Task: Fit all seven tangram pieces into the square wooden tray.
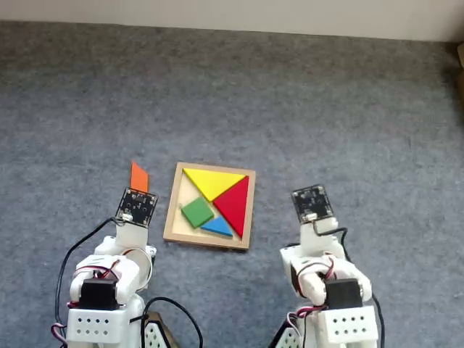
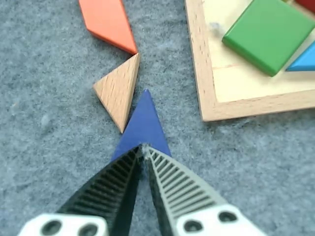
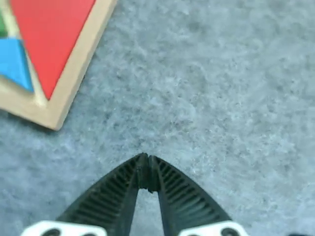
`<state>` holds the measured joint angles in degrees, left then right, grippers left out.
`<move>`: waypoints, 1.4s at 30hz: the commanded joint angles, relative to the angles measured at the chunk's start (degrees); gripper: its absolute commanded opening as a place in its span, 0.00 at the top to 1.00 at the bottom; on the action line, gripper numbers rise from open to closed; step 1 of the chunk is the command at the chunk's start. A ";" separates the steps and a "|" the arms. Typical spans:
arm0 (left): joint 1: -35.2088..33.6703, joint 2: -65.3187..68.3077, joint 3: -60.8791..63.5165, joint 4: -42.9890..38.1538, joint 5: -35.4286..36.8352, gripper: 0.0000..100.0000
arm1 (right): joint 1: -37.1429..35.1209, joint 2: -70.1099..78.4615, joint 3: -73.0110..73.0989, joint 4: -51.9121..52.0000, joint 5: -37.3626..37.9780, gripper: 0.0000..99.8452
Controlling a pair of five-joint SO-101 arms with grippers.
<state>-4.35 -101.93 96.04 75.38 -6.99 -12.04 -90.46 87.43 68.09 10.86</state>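
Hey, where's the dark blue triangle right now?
In the left wrist view, the blue triangle lies on the carpet left of the tray, at the tip of the left gripper, beside the wooden triangle.

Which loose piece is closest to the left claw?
The dark blue triangle, right at the tips of the left gripper. The wooden triangle and orange piece lie farther off.

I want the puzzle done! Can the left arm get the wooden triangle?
Probably yes. The wooden triangle lies uncovered on the carpet just past the left gripper. The orange piece touches its far corner, and the dark blue triangle lies close by, at the gripper's tips.
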 commanded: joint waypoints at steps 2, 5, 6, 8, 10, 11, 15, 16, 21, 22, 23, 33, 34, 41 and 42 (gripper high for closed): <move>0.92 -2.42 1.10 0.26 -0.26 0.99 | 0.92 -6.81 3.56 -1.45 -4.48 0.99; 0.57 -2.51 0.84 0.26 -0.35 0.99 | 0.92 -12.62 8.31 -1.45 -4.57 0.99; 0.57 -2.59 0.31 0.18 -0.44 0.99 | 0.92 -14.73 10.15 -1.45 -4.57 0.99; 0.40 -2.51 -2.24 0.26 -0.44 0.99 | 0.92 -15.16 12.88 -1.45 -4.66 0.99; -0.13 -2.51 -5.32 0.53 -0.44 0.99 | 0.92 -14.20 14.37 -1.45 -4.75 0.99; -0.84 -2.51 -7.16 0.53 -0.88 0.99 | 0.92 -14.20 14.46 -1.45 -4.75 0.99; -5.93 -2.51 -14.81 0.70 -16.62 0.99 | 0.92 -14.02 14.81 -4.18 -4.75 0.99; -7.52 -2.51 -16.22 0.70 -20.40 0.99 | 0.92 -14.02 14.81 -4.18 -4.75 0.99; -11.82 -2.33 -22.11 1.14 -21.36 0.99 | 0.92 -13.76 14.81 -4.18 -4.75 0.99; -12.26 -2.33 -22.99 1.58 -21.36 0.99 | 0.92 -13.67 14.81 -4.18 -4.75 0.99; -12.44 -2.24 -23.96 2.11 -21.36 0.99 | 0.92 -13.67 14.81 -4.18 -4.75 0.99; -12.18 24.92 -36.79 2.90 -21.36 0.91 | 0.92 -13.49 14.81 -4.18 -4.57 0.99; -12.18 28.88 -38.11 2.73 -21.19 0.86 | 0.92 -13.49 14.81 -4.18 -4.57 0.99; -12.18 49.80 -43.91 -0.79 -21.01 0.74 | 0.92 -13.49 14.81 -4.18 -4.48 0.99; -12.18 52.09 -43.91 -1.76 -21.01 0.74 | 0.92 -13.49 14.81 -4.18 -4.48 0.99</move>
<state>-15.78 -59.03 55.96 76.88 -28.00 -12.31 -104.00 96.04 65.10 6.73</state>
